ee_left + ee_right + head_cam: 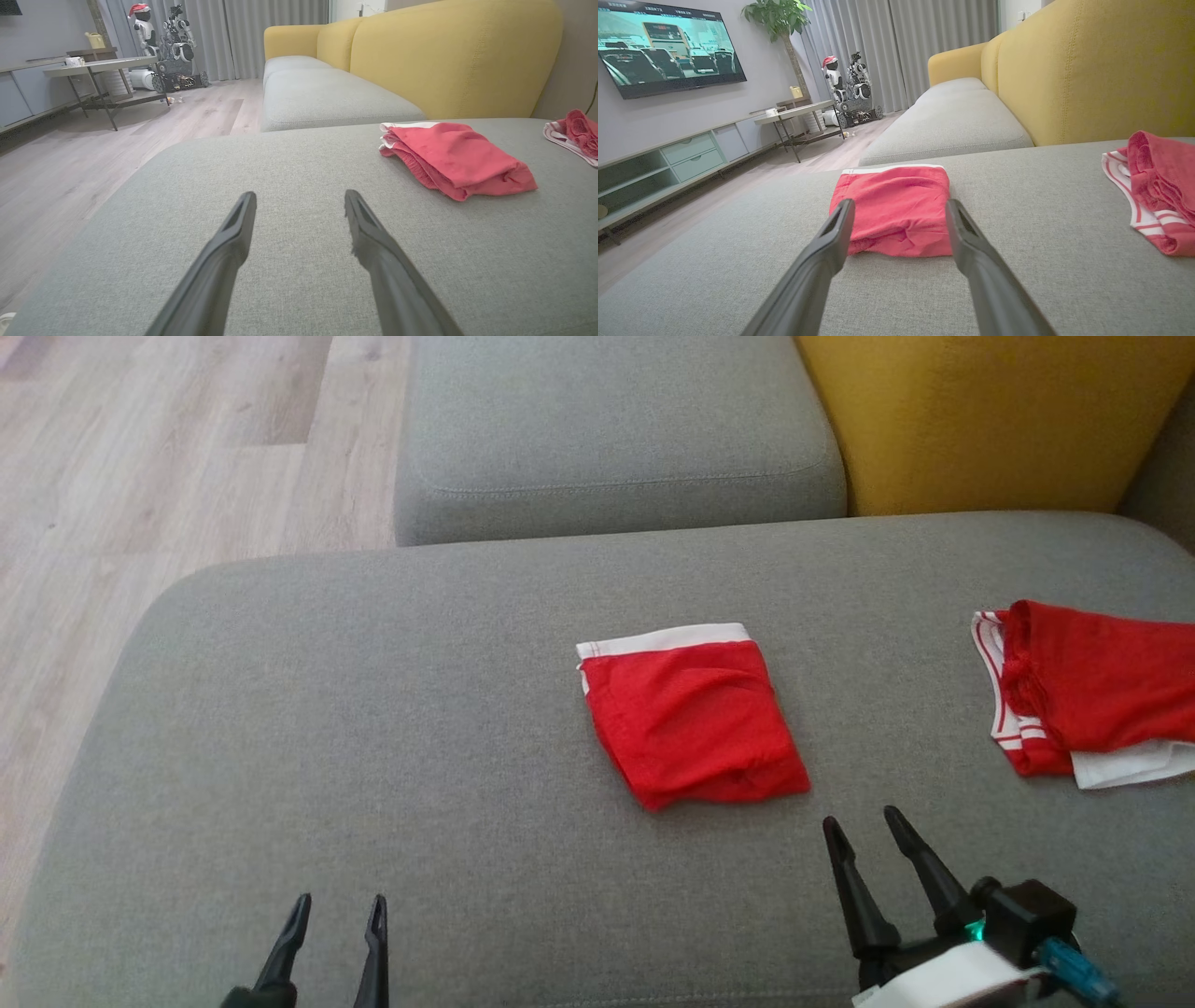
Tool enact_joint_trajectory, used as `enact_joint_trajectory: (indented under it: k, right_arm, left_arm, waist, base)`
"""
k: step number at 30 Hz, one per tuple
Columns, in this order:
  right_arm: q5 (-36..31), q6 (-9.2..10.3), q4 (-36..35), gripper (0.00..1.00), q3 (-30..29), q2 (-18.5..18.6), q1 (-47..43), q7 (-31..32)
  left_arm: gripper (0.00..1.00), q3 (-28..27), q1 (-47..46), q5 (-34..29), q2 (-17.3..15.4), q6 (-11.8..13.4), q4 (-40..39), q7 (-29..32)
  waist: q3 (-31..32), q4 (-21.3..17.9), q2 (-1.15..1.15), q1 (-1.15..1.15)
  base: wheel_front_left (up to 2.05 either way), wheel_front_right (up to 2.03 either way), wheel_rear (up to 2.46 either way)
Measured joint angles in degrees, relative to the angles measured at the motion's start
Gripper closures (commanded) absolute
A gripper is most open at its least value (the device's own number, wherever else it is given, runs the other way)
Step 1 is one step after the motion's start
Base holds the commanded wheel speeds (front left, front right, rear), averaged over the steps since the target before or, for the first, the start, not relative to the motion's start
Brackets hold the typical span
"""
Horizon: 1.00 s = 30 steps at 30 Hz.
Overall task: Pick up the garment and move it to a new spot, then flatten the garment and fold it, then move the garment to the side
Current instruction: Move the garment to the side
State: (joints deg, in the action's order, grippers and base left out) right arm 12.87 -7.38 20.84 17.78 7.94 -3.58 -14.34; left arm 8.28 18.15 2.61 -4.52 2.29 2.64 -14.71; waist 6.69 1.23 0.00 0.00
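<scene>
Red knit cloth, thin and soft by the look of it, makes the garment a light, limp thing. It would likely sag and come unfolded if lifted by a single layer. The grey cushion under it is coarse enough that dragging may rumple the folds. The firmest place to take hold seems to be the white waistband at the garment's 12 o'clock edge. A pinch through all the layers at the 6 o'clock corner would probably hold too.

The garment lies near the middle of the cushion, folded into a compact, roughly square packet turned slightly askew, with shallow wrinkles across its top. It sits at about 11 o'clock from the right end effector and at about 2 o'clock from the left end effector. Both end effectors hover with fingers spread and nothing between them. The right one is near the garment's lower edge and lined up on it; the left is well apart from it. A separate pile of red and white clothing rests at the garment's 3 o'clock.
</scene>
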Motion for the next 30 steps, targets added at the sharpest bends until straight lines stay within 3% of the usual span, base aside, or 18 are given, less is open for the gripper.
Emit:
enact_joint_trajectory:
  k: [14, 19, 25, 30]
  right_arm:
    - [-1.96, 0.00, 1.14, 0.00, -2.19, 0.24, 0.90, 0.00]
    - [-1.82, 0.00, 8.83, 0.00, -1.90, 1.69, 8.73, 0.08]
    - [5.30, 0.00, 18.01, 0.00, 1.57, 3.91, 21.78, 7.71]
    - [18.08, 0.00, 20.89, 0.00, 4.66, 5.78, 29.15, 16.72]
  left_arm:
    - [0.00, -0.70, -0.93, -0.59, 0.59, -1.31, 1.27, 0.00]
    - [0.00, 1.81, -1.38, -1.47, 0.88, -0.70, -0.11, 0.00]
    - [0.00, 4.60, -3.51, -1.70, 0.97, -0.15, -1.16, 0.00]
    - [0.00, 6.15, -5.97, -0.31, 1.15, 0.68, -1.53, 0.00]
  waist:
    - [-2.08, 0.93, 0.00, 0.00]
    - [-4.35, 1.47, 0.00, 0.00]
    - [-7.91, 2.99, 0.00, 0.00]
    - [-11.23, 4.77, 0.00, 0.00]
  base:
    - [0.00, 0.00, 0.00]
    - [0.00, 0.00, 0.00]
    - [0.00, 0.00, 0.00]
    - [0.00, 0.00, 0.00]
